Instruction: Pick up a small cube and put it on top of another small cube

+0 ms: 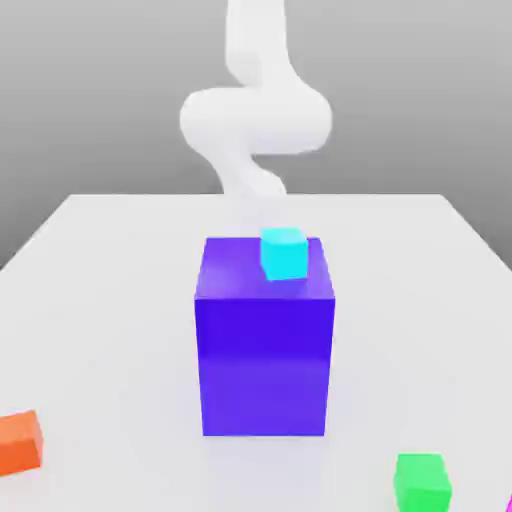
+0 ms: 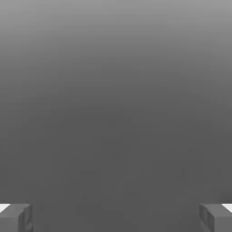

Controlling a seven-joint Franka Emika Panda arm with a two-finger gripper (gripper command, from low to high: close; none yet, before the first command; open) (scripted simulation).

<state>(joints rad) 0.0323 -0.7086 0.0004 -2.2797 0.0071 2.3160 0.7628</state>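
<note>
Cyan cube (image 1: 283, 253) atop tall blue block (image 1: 265, 345); orange cube (image 1: 20, 441), green cube (image 1: 421, 480) apart on white table (image 1: 100, 300).

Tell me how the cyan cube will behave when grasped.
The cyan cube looks rigid with flat faces, so it should neither roll nor flex. It sits near the purple block's right edge, so a nudge might tip it off. Its smooth faces could slip.

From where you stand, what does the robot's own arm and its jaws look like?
The arm is plain white, made of smooth, rounded, tube-like segments, with no cables or markings visible. On the hand view, the gripper has two blocky grey fingers with white patches on their outer corners.
</note>
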